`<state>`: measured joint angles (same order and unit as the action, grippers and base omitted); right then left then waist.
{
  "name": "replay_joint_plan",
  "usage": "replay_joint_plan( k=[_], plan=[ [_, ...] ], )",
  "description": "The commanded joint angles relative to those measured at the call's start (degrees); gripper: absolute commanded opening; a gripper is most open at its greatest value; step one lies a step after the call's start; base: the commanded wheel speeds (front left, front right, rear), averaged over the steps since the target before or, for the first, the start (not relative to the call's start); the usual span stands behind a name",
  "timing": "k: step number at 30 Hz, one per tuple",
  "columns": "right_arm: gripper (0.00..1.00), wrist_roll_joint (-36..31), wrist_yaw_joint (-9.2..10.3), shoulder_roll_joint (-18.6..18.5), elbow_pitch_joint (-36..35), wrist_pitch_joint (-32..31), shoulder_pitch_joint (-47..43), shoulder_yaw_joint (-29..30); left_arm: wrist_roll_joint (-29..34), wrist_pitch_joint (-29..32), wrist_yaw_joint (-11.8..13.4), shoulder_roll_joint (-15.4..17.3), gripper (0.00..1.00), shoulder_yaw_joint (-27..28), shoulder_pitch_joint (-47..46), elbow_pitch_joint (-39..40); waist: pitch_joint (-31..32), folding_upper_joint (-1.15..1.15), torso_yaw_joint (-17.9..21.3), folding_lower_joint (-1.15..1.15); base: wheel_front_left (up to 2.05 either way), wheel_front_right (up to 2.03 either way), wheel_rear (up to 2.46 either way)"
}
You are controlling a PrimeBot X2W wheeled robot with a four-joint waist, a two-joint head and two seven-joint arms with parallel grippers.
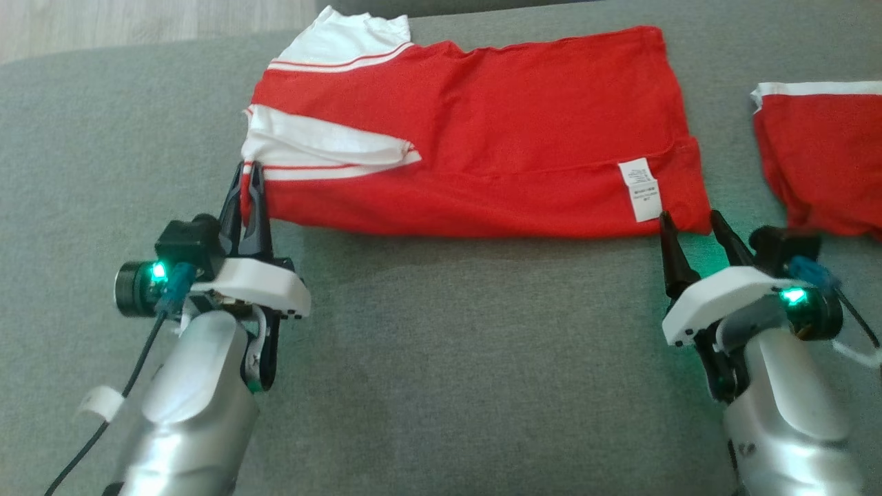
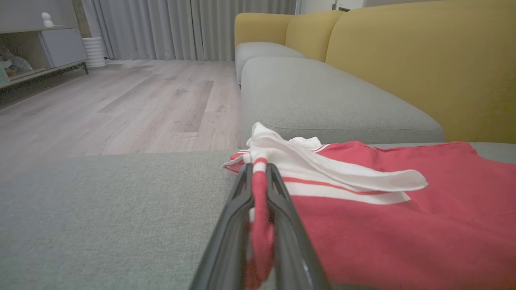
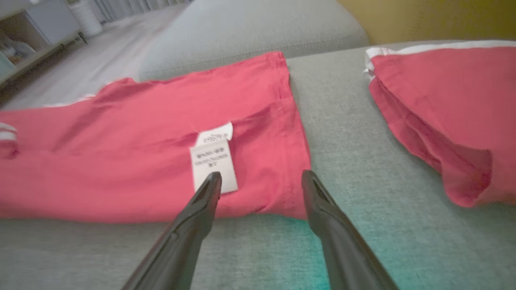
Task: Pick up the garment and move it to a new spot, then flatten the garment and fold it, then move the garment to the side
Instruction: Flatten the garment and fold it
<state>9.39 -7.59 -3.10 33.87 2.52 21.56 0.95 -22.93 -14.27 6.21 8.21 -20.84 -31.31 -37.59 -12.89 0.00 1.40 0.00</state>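
Left gripper [image 1: 248, 172] is clamped on the shirt [image 1: 496, 138] at its near-left corner, where the white sleeve [image 1: 324, 145] trim meets the red. In the left wrist view a strip of red-and-white cloth runs down between my fingers [image 2: 236, 225], pinched tight. The corner is bunched up at the tips, and the sleeve lies loose over the red body just beyond.

The shirt lies on the grey cushion [image 1: 441, 344], long axis left to right. Sleeves are at my left end, hem at my right end. It looks mostly flat, with a few shallow creases. A white label [image 1: 639, 189] sits face-up on top near the right end, close to the near edge.

Right gripper [image 1: 689, 219] is spread wide with nothing between the fingers. Its tips are at the near-right corner of the shirt. In the right wrist view one tip overlaps the bottom of the label and the other sits at the shirt's right edge. I can't tell whether either tip touches the cloth. There's a green glow on the cushion under this gripper, and a green light is on at both wrists.

A second garment [image 1: 820, 158], red with a white band, lies on the same cushion off to my right. A strip of bare grey separates it from the shirt.

In the left wrist view, beyond the shirt, there's another grey seat [image 2: 322, 100], a yellow backrest [image 2: 423, 60], wood floor [image 2: 121, 100] and grey curtains [image 2: 181, 28].
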Motion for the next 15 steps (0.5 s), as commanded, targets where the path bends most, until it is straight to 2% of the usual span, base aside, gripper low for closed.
replay_joint_plan(
  k=[1,9,15],
  plan=[
    [1.00,-2.65,0.10,0.22,0.74,-1.20,3.04,-0.21,0.84,-0.63,0.14,1.15,0.00,1.75,-1.58,2.61,-0.42,0.00,-0.58,0.00,0.00,0.00,0.00],
    [1.00,-9.91,0.10,0.22,9.60,-2.96,8.74,6.65,1.12,2.40,-0.77,0.92,0.00,-0.40,-0.87,0.55,-1.18,0.00,-1.93,0.00,0.00,0.00,0.00],
    [1.00,-10.94,0.10,0.22,14.35,-3.61,10.82,7.03,0.85,2.03,-0.90,0.63,0.00,-0.65,-1.25,-0.03,-1.42,0.00,-2.39,0.00,0.00,0.00,0.00]
  ],
)
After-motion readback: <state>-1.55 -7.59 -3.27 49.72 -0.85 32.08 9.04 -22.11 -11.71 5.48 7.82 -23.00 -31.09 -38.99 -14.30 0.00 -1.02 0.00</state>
